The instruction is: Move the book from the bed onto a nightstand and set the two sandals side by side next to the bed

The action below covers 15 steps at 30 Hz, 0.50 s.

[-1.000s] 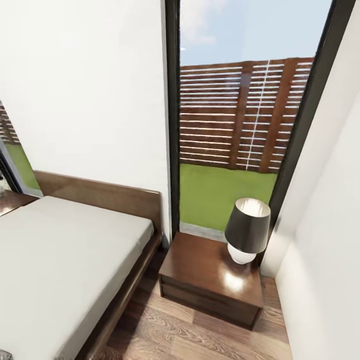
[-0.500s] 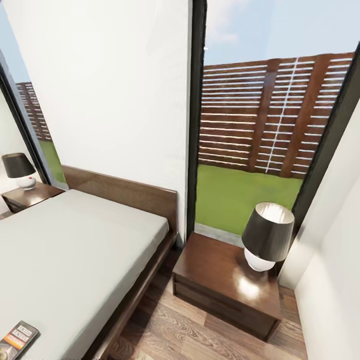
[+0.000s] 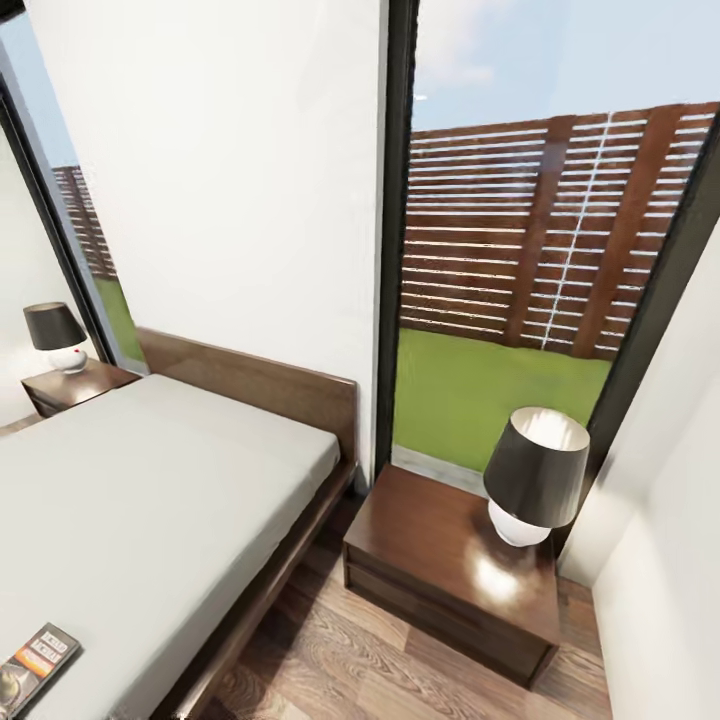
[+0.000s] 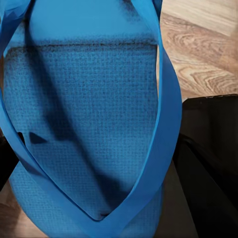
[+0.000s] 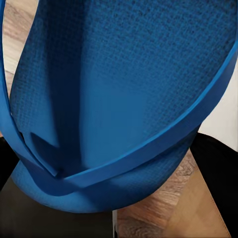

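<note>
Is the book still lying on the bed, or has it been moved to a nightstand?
On the bed: the book lies flat on the bed's pale mattress. The near nightstand carries just a lamp.

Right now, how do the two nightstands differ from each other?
The near nightstand sits right of the bed, below the tall window, showing its whole glossy top and drawer front. The far nightstand sits beyond the bed's other side, looks much smaller in the head view and is partly cut off by the mattress. Both are dark brown wood, each carrying a dark-shaded lamp with a white base.
</note>
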{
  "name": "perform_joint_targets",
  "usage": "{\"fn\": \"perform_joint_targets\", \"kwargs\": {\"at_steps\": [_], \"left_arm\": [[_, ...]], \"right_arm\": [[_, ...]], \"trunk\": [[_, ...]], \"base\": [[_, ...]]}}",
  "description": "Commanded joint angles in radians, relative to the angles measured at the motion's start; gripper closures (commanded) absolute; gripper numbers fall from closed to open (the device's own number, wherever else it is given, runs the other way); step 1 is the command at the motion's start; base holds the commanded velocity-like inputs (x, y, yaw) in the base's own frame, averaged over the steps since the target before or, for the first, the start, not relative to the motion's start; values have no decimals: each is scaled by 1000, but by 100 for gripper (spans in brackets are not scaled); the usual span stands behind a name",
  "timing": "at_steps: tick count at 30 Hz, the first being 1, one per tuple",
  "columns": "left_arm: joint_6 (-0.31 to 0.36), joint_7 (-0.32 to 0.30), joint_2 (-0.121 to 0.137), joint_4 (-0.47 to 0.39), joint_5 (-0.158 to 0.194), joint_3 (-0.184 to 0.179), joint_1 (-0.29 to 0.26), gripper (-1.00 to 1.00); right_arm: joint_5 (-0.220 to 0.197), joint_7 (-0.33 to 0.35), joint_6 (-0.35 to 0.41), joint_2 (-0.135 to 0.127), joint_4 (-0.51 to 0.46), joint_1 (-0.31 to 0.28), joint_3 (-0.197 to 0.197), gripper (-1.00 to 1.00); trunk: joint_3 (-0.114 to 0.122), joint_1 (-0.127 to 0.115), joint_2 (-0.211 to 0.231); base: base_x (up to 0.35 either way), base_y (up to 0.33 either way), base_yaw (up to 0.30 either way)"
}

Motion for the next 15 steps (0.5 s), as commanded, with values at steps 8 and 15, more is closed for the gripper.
{"fn": "perform_joint_targets", "kwargs": {"at_steps": [8, 15], "left_arm": [[-4, 4, 0, 1, 10, -9, -1, 100], [-5, 4, 0, 1, 10, -9, -1, 100]], "right_arm": [[-4, -3, -3, 0, 1, -1, 6, 100], [-4, -3, -3, 0, 1, -1, 6, 100]], "trunk": [[-2, 1, -2], [-2, 1, -2]], "base": [[-2, -26, 247], [0, -3, 282]]}}
